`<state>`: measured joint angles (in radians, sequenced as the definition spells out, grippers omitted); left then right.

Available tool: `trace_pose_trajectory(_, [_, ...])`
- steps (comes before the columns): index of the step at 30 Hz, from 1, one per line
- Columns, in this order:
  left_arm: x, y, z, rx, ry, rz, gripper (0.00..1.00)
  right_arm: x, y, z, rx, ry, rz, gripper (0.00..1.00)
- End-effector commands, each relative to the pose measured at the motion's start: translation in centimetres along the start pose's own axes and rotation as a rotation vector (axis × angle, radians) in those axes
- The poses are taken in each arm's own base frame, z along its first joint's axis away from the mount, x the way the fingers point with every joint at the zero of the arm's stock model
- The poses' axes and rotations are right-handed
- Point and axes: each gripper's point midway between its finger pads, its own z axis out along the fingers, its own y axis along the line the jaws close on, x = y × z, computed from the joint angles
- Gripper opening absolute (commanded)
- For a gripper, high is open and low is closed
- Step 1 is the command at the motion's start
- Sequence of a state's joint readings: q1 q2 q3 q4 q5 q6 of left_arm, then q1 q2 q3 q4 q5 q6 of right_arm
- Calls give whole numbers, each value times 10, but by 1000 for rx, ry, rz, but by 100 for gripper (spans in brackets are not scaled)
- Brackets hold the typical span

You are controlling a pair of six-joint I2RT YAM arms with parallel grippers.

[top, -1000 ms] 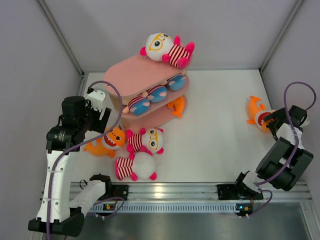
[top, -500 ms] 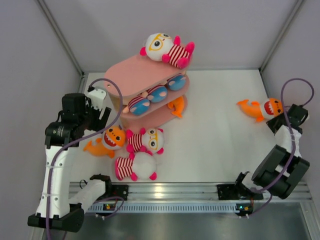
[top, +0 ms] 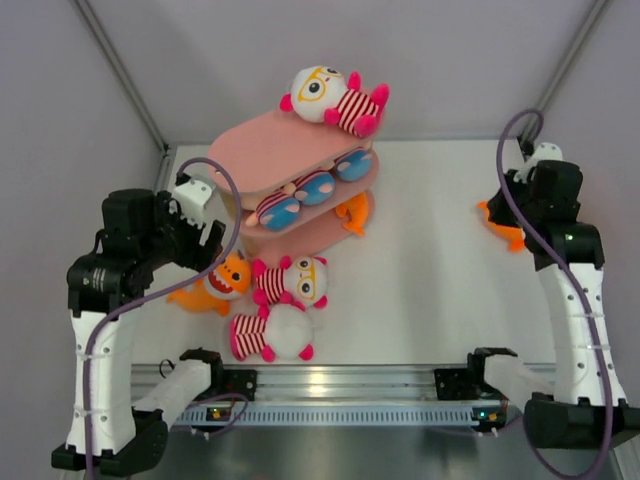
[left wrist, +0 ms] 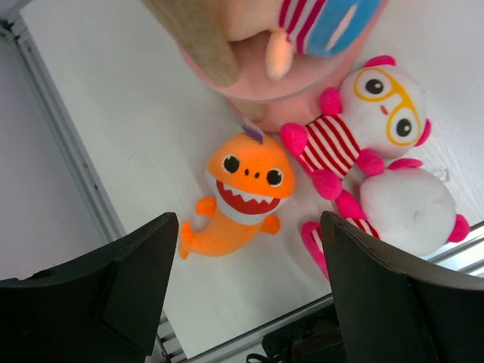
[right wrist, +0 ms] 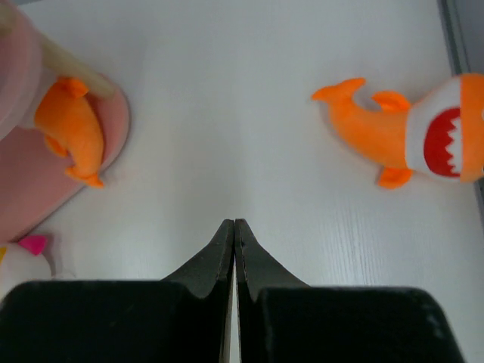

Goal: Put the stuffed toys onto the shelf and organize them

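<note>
White table (top: 430,270), pink shelf (top: 280,150) (toys (top: 330,97) aboard)

Wide-spread left tool (left wrist: 243,227), tightly closed right tool (right wrist: 234,224), tips together.

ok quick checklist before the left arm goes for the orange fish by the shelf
1. left gripper open above the orange fish: ok, jaws wide, fish below and between them
2. fish clear of its neighbours: cannot tell, the pink foot of the white doll lies right by its head
3. right gripper empty: ok, shut on nothing
4. second orange fish clear of the right gripper: ok, lies apart from it
5. room on the shelf: ok, top board mostly bare beside the top doll
</note>
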<state>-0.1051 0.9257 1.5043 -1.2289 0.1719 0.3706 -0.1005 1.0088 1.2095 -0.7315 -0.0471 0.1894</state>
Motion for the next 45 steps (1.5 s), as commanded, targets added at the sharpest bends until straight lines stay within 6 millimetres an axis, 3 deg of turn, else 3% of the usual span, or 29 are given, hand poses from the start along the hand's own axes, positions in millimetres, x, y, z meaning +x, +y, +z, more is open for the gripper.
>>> trace_pose_trajectory(1, [-21, -23, -14, 129, -86, 22, 81, 14, 30, -43, -89, 99, -207, 0])
trace_pose_trajectory(2, [-24, -27, -15, 148, -97, 12, 81, 21, 51, -51, -157, 115, -267, 0])
trace_pose_trajectory(4, [-29, -36, -16, 203, -117, 8, 81, 25, 57, -60, -143, 126, -365, 0])
trace_pose_trajectory(5, [-29, -40, -16, 220, -121, 1, 81, 37, 78, -64, -200, 152, -451, 0])
trace_pose_trajectory(6, [-31, -44, -16, 248, -124, -4, 81, 44, 74, -65, -146, 177, -521, 0])
trace_pose_trajectory(7, [-30, -46, -14, 258, -120, -8, 81, 56, 99, -68, -204, 203, -623, 0])
trace_pose_trajectory(8, [-31, -46, -14, 264, -121, -14, 81, 61, 108, -70, -213, 216, -676, 0])
trace_pose_trajectory(10, [-32, -49, -12, 286, -116, -18, 80, 61, 128, -75, -215, 197, -756, 0])
trace_pose_trajectory(13, [-37, -54, -13, 322, -128, -25, 80, 64, 182, -109, -387, 77, -856, 0])
trace_pose_trajectory(16, [-45, -64, -17, 385, -156, -27, 80, 64, 212, -129, -487, 23, -876, 0])
trace_pose_trajectory(24, [-48, -91, -21, 561, -176, -58, 82, 79, 302, -170, -658, -108, -1188, 0])
trace_pose_trajectory(27, [-46, -95, -26, 578, -206, -9, 84, 76, 317, -183, -713, -166, -1203, 0])
trace_pose_trajectory(31, [-46, -89, -26, 534, -210, 16, 84, 62, 291, -182, -663, -164, -1097, 0])
trace_pose_trajectory(34, [-44, -89, -25, 534, -210, 31, 84, 44, 261, -160, -646, -141, -853, 0])
trace_pose_trajectory(35, [-44, -88, -24, 531, -209, 32, 84, 21, 235, -127, -548, -135, -718, 0])
trace_pose_trajectory(36, [-44, -88, -25, 528, -208, 32, 84, 12, 220, -111, -520, -142, -632, 4])
trace_pose_trajectory(37, [-45, -86, -23, 516, -203, 29, 84, -11, 175, -78, -366, -191, -472, 14])
trace_pose_trajectory(38, [-44, -84, -23, 504, -201, 29, 84, -17, 151, -63, -292, -189, -366, 27])
trace_pose_trajectory(39, [-43, -82, -22, 490, -195, 27, 85, -20, 128, -47, -233, -180, -293, 54])
trace_pose_trajectory(40, [-43, -79, -21, 477, -191, 28, 85, -9, 104, -23, -167, -131, -242, 62])
trace_pose_trajectory(41, [-40, -75, -20, 446, -181, 27, 85, -21, 57, 2, -65, -122, -82, 77])
trace_pose_trajectory(42, [-39, -73, -19, 435, -175, 28, 85, -18, 30, 18, -12, -93, 1, 82])
trace_pose_trajectory(43, [-38, -72, -18, 427, -171, 29, 85, 0, 2, 47, 46, -11, 78, 84])
trace_pose_trajectory(44, [-37, -69, -17, 407, -164, 28, 85, -1, -47, 58, 154, -12, 216, 89])
trace_pose_trajectory(45, [-35, -68, -16, 404, -158, 28, 85, 0, -65, 69, 179, -10, 274, 91])
